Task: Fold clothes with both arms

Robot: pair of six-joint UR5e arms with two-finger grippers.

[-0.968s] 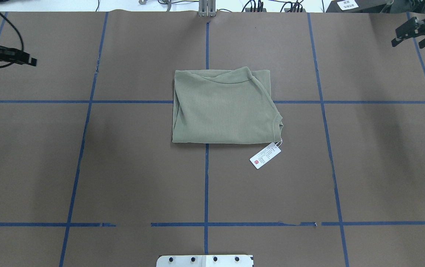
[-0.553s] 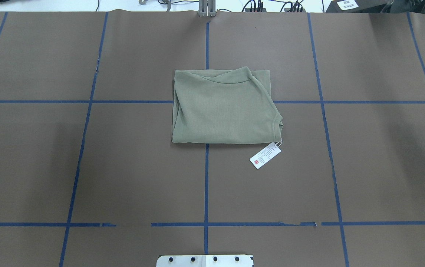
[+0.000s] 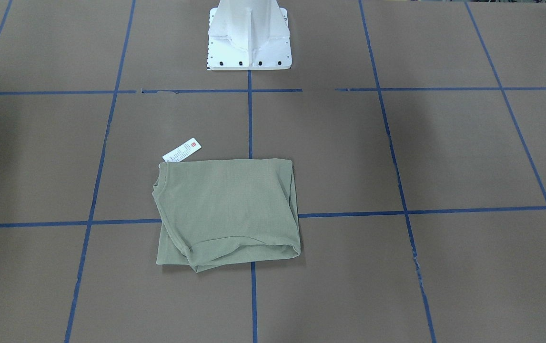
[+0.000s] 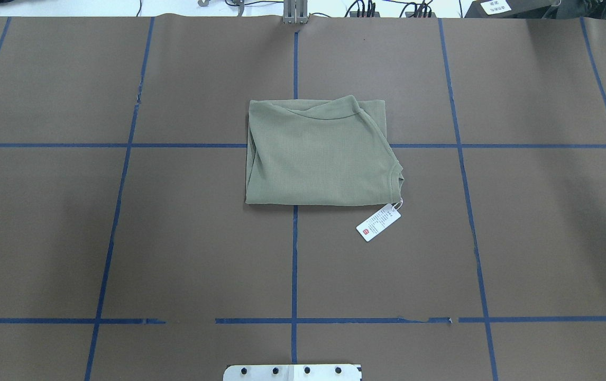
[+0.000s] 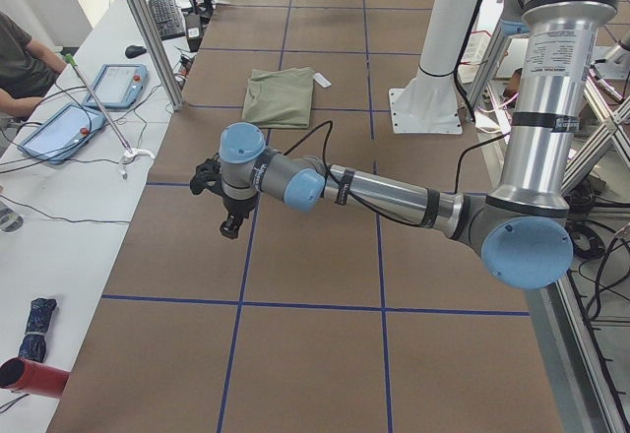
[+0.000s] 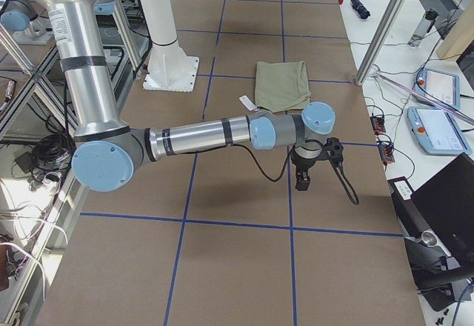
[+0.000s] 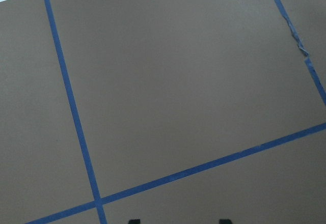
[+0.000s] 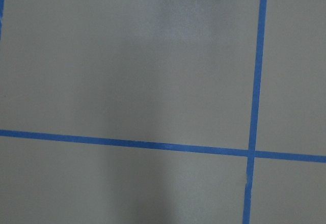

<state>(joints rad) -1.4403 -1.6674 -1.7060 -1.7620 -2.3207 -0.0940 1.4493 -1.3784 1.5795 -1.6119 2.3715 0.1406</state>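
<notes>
reaching out over the left end of the brown paper-covered surface (image 4: 44, 238) with its blue tape grid, the left silver-grey jointed arm (image 5: 384, 192) hangs its black two-finger pincer (image 5: 228, 224) above bare paper. its wrist view catches two dark fingertips (image 7: 133, 220) set wide apart with nothing between them. at the middle, the sage-green knit shirt (image 4: 319, 153) lies folded into a flat rectangle across the centre tape line, well apart from both arms. its white hang tag (image 4: 378, 222) sticks out at the corner nearest the robot's right. far right, the right silver-grey arm (image 6: 200, 135) holds its black pincer (image 6: 302, 180) over bare paper. i cannot tell how far it is open.
</notes>
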